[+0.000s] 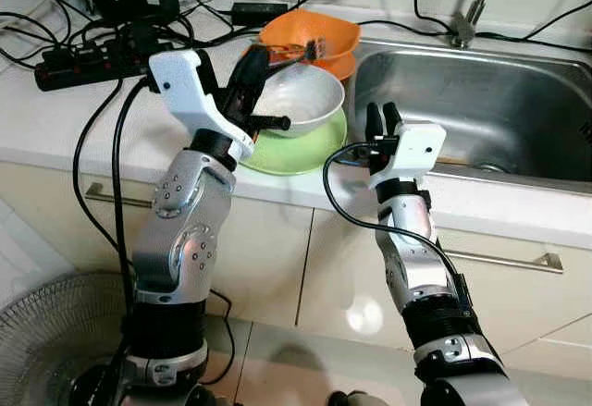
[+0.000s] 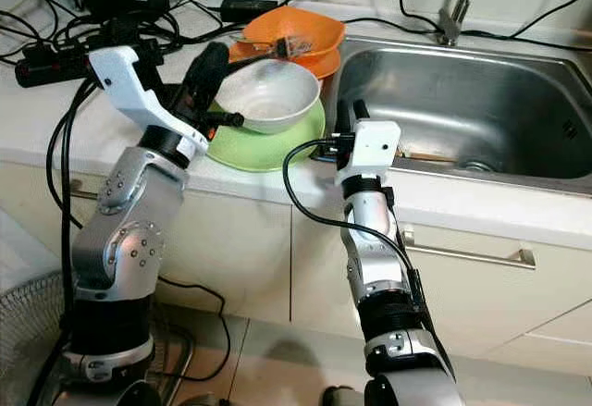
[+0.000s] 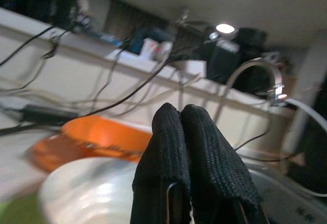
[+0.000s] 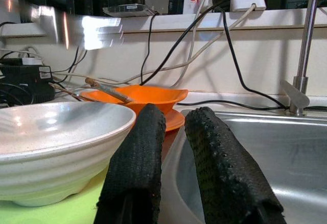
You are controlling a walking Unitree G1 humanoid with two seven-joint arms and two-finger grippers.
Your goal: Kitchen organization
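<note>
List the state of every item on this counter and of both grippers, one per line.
White ceramic bowl: upright, empty, resting on the green plate.
Light green round plate: flat on the counter, under the bowl.
Orange plastic bowl: upright on an orange plate, utensils lying in it.
Stainless steel sink: dry-looking, tap not running.
Left gripper: shut, at the white bowl's rim.
Right gripper: slightly open, holding nothing, at the sink's edge.

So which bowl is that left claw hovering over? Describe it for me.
Start at the steel sink; on the counter just left of it lies a green plate. The white bowl sits on that plate, beneath the left gripper. The neighbouring bowl behind it is orange.
</note>
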